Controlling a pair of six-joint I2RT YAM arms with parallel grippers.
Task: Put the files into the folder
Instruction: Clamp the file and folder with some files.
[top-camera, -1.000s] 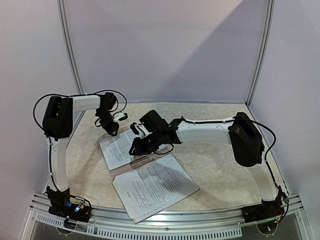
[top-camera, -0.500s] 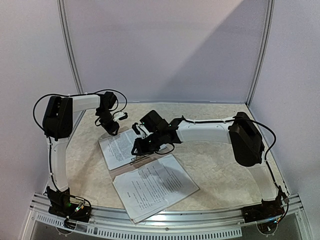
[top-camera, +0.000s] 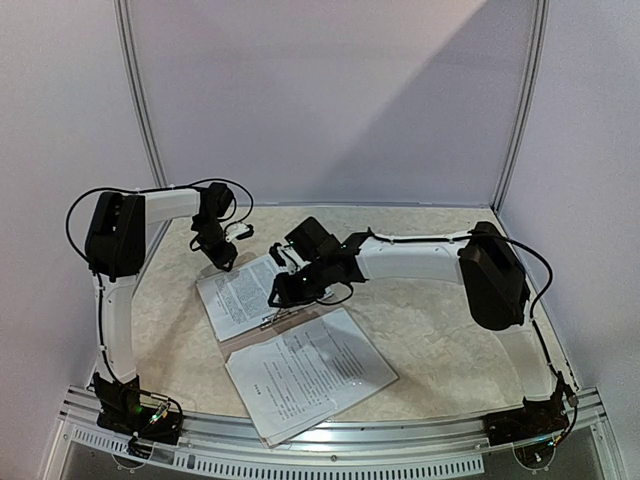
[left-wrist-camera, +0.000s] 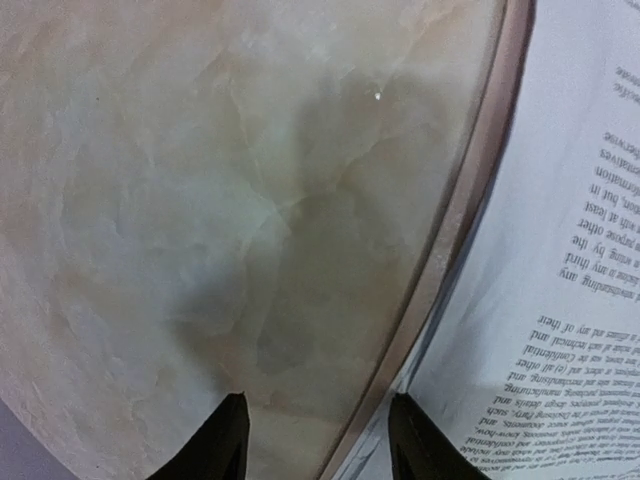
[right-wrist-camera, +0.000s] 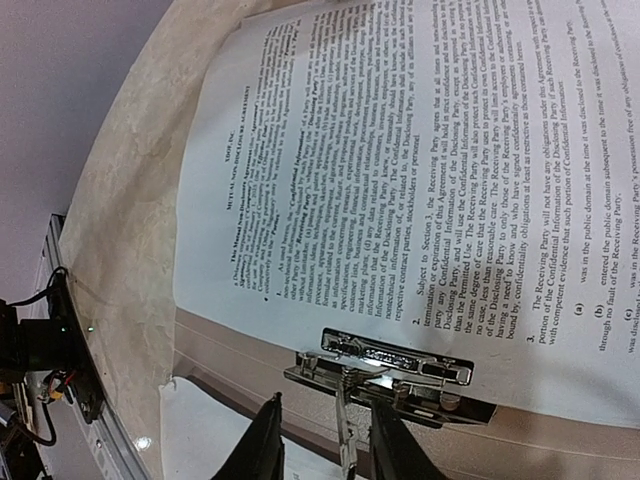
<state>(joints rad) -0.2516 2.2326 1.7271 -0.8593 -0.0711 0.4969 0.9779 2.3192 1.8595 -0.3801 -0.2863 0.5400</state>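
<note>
One file (top-camera: 238, 292) lies on the open brownish folder (right-wrist-camera: 250, 360), its side edge under the silver clip (right-wrist-camera: 395, 372). The clip's thin lever (right-wrist-camera: 345, 430) sticks up between the fingers of my right gripper (right-wrist-camera: 328, 450) (top-camera: 283, 293), with a gap on each side, so the gripper is open. A second file (top-camera: 310, 372) (right-wrist-camera: 200, 430) lies on the folder's near half, nearer the arm bases. My left gripper (left-wrist-camera: 322, 445) (top-camera: 218, 258) is open at the folder's far left edge (left-wrist-camera: 470, 200). That edge runs between its fingers, and the printed sheet (left-wrist-camera: 570, 250) lies beside it.
The marbled tabletop (left-wrist-camera: 200, 200) is ringed by a metal rail (top-camera: 330, 435) along the near edge and by white walls behind and at both sides. The left arm's base with its wiring (right-wrist-camera: 35, 350) shows at the table's edge in the right wrist view.
Both grippers have opened wider. The right gripper has drawn back a little from the clip toward the right. The papers and folder lie as before.
</note>
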